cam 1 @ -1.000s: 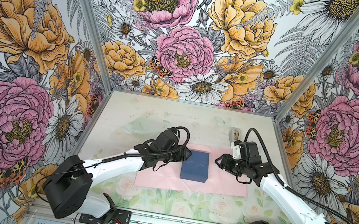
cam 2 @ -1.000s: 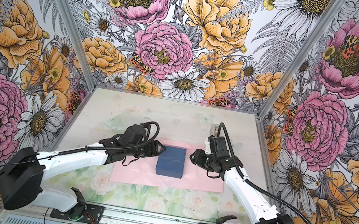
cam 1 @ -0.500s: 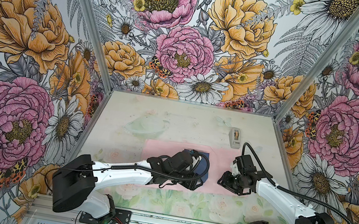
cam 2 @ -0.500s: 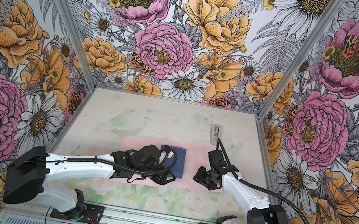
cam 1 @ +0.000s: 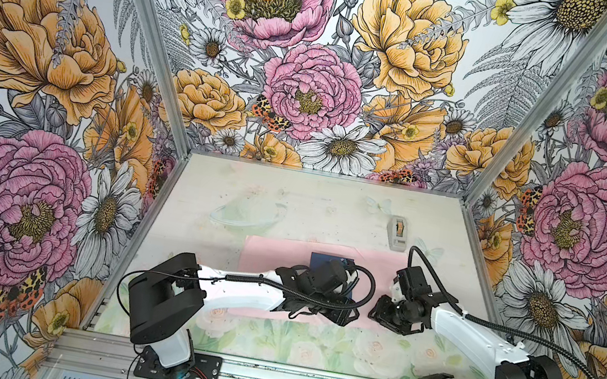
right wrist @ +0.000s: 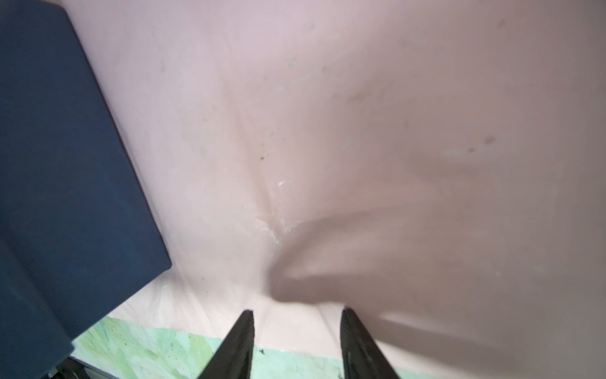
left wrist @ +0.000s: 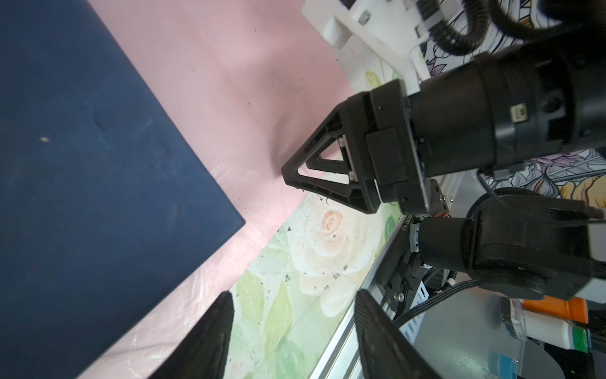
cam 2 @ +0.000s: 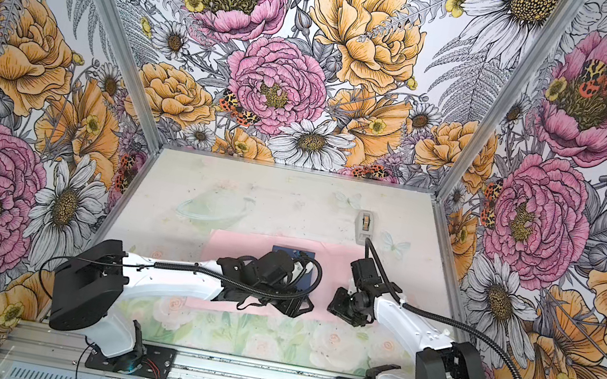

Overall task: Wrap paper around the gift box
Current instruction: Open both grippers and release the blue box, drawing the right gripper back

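Find the small navy-blue cardboard gift box (left wrist: 98, 164) on the thin pale-pink paper sheet (left wrist: 229, 82), just beyond the left end effector (left wrist: 293, 295), parted and empty at the sheet's near long edge, with the right end effector (right wrist: 296, 315), likewise parted, seemingly touching that edge alongside on the counter (left wrist: 311, 262).

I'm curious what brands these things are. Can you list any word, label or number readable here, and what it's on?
White sticker on the black robot joint: a short printed code, too small to read.
Navy-blue cardboard gift box: no text.
Pale pink paper sheet: no text.
Grey tape dispenser: nothing legible.
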Motion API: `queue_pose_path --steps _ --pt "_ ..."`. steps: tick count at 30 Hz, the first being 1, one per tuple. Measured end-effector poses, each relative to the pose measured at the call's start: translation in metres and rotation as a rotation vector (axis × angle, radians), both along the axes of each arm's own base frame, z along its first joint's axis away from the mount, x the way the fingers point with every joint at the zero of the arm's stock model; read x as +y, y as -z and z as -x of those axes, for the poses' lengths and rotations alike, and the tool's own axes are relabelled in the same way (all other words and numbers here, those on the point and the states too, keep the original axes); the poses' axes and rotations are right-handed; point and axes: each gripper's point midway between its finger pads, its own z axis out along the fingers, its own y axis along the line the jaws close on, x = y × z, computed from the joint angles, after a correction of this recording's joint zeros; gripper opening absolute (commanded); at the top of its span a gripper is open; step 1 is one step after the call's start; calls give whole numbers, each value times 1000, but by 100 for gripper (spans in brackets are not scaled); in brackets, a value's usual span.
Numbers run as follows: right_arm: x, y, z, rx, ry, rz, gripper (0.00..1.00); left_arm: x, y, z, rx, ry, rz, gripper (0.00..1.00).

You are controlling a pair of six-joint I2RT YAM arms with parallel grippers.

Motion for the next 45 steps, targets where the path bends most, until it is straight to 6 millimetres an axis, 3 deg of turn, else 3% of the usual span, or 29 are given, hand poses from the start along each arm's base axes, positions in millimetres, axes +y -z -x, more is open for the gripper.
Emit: queue_pose_path --steps 27,37,40,45 --pt "0 0 1 -24 6 -16 45 -14 6 -18 1 -24 2 60" --pt "3 -11 -2 -58 16 -43 52 -17 1 -20 -5 -23 20 63" --pt "3 -27 -9 -93 25 -68 55 -17 -11 -20 -16 -22 42 63" --pt "-18 -62 -44 -195 109 -70 66 -4 -61 -30 -58 -70 148 64"
